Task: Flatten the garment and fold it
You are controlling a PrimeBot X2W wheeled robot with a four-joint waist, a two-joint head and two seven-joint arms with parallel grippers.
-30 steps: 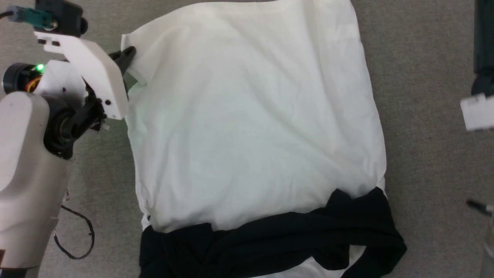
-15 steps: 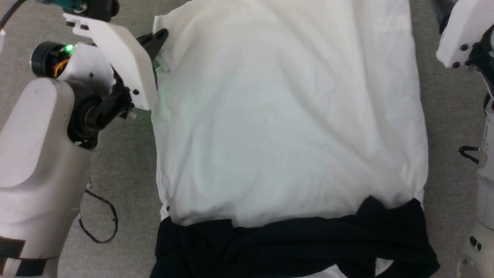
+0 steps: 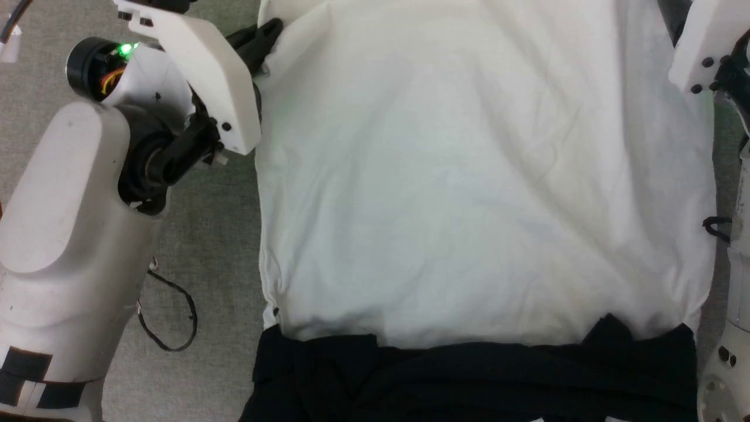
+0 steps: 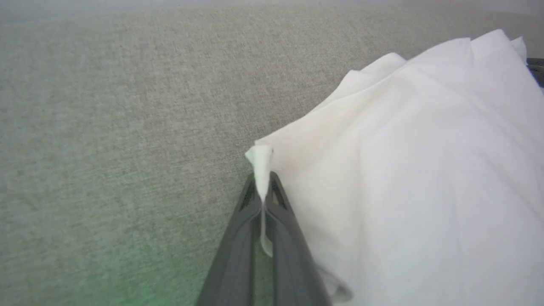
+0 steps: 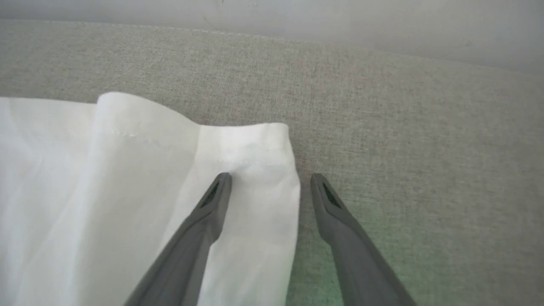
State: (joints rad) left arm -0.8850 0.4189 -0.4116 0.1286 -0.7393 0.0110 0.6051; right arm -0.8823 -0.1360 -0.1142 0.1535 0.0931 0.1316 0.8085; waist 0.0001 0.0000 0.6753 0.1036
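**Shirt spread flat, one far corner pinched, open fingers at the other**

The shirt (image 3: 469, 193) lies spread on a grey woven surface (image 3: 217, 234), its white body facing up with a few soft creases; the black sleeves (image 3: 469, 381) are bunched in a dark band across the near edge of the white cloth, at the bottom of the head view.

The left gripper (image 4: 263, 189) sits at the shirt's far left corner; its two dark fingers are pressed together on the white hem, and a small tuft of cloth sticks out past the tips; the cloth just beside the pinch rises in loose folds.

The right gripper (image 5: 270, 180) is at the far right corner with its fingers spread wide and nothing between them; one finger (image 5: 212, 204) lies over the white cloth near the stitched hem, the other over the grey surface just beside the shirt's edge, so the pair straddles that edge; whether they touch the cloth cannot be told.

In the head view the left arm (image 3: 64, 234) fills the left side, a green light (image 3: 125, 48) glowing at its wrist; a thin black cable (image 3: 176, 322) loops on the grey surface beside it.
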